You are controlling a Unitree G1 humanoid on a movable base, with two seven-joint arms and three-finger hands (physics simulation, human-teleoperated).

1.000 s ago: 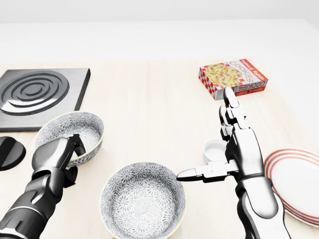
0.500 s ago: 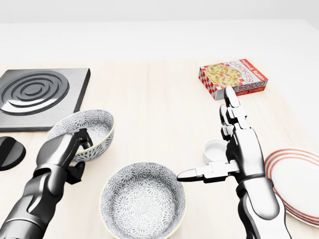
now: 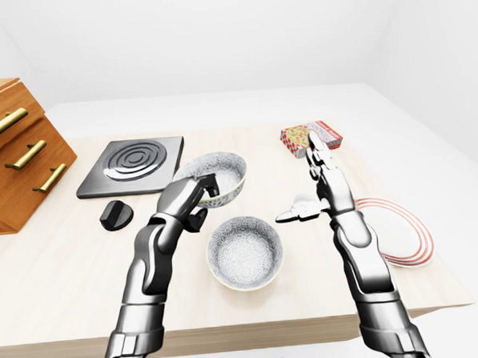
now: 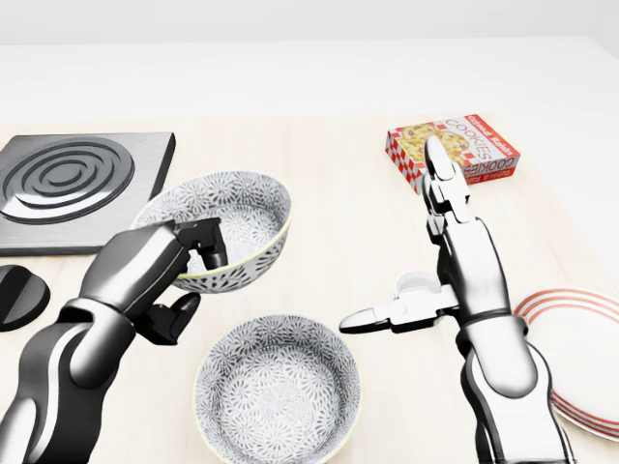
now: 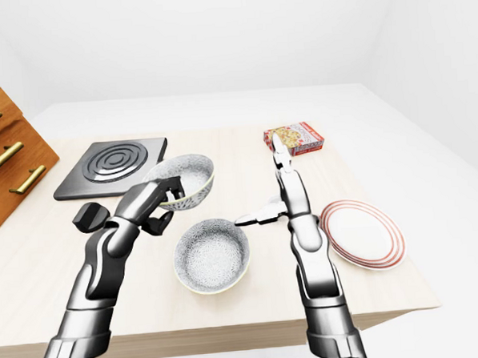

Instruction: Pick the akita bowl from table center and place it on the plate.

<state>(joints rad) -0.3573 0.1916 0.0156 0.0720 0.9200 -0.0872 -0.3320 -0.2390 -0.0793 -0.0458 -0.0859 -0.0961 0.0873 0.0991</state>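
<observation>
The akita bowl (image 4: 218, 227), grey-patterned with a pale rim, is held tilted above the tabletop (image 4: 319, 203) by the left hand (image 4: 160, 266); the red-ringed white plate (image 5: 362, 233) lies flat, well apart, at right.

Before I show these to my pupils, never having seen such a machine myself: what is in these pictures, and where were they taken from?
This is a simulated humanoid robot with two metal arms. All three pictures come from cameras on its head, looking out over its own arms: one closer head view, plus a left-eye and right-eye pair showing nearly the same scene. The wooden table carries a stove plate, a black knob, a cookie box, a red-rimmed plate, a small white cup and a resting bowl; a drawer chest shows at the left-eye view's left edge. The left hand grips with its fingers the rim of a second, held bowl, tilted. The right hand is open and holds nothing.
</observation>
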